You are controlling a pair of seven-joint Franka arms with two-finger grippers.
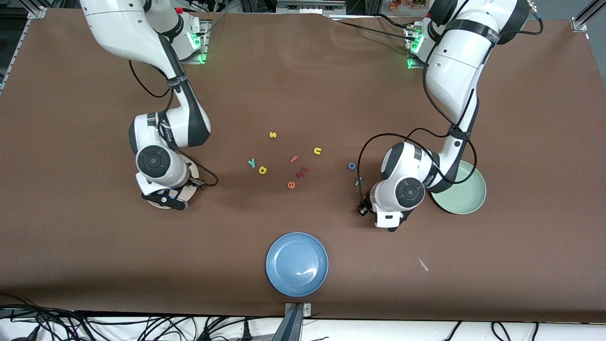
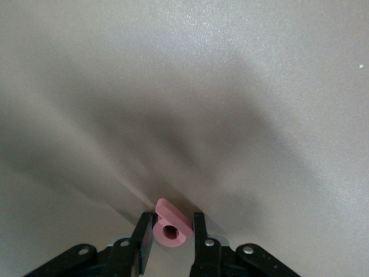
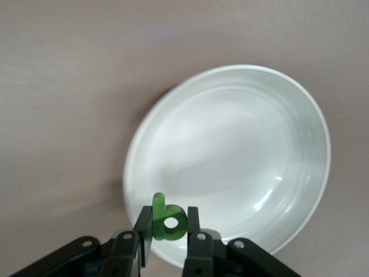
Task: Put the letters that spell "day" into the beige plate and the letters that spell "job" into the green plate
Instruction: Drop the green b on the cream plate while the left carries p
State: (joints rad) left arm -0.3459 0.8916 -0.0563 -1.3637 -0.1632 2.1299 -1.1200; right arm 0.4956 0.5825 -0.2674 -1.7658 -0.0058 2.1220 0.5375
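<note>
Wide brown tabletop (image 1: 94, 265) first, with three plates on it: blue plate (image 1: 297, 264) nearest the front camera and not part of the job, green plate (image 1: 466, 194) toward the left arm's end with nothing visible in its uncovered part, beige plate (image 3: 230, 150) toward the right arm's end, mostly hidden under the right wrist in the front view, bare in the wrist view. Both arms working, neither waiting. Right gripper (image 3: 166, 236) hanging over the beige plate's rim, jaws pinching the dark green "d" (image 3: 167, 219) upright between them. Looks like the delivery step for "day": ease in over the plate's middle, spread the jaws, let it drop. Left gripper (image 2: 172, 239) low over bare tabletop about a plate's width from the green plate, jaws pressed in on both sides of the salmon "b" (image 2: 172, 228); hard to say whether lifted clear or resting on the surface. Pickup step for "job", by the look of it: straight up, a short carry across to the green plate, then release. Everything else loose mid-table between the arms. Blue "o" (image 1: 352, 166) and slim teal "j" (image 1: 358, 181) close to the left arm, handy for its next trips. Teal "y" (image 1: 251, 163) and yellow "a" (image 1: 262, 169) side by side toward the right arm's end. Yellow "s" (image 1: 272, 135), yellow "n" (image 1: 317, 151), salmon "f" (image 1: 294, 159) and orange "e" (image 1: 291, 184) best left alone.
</note>
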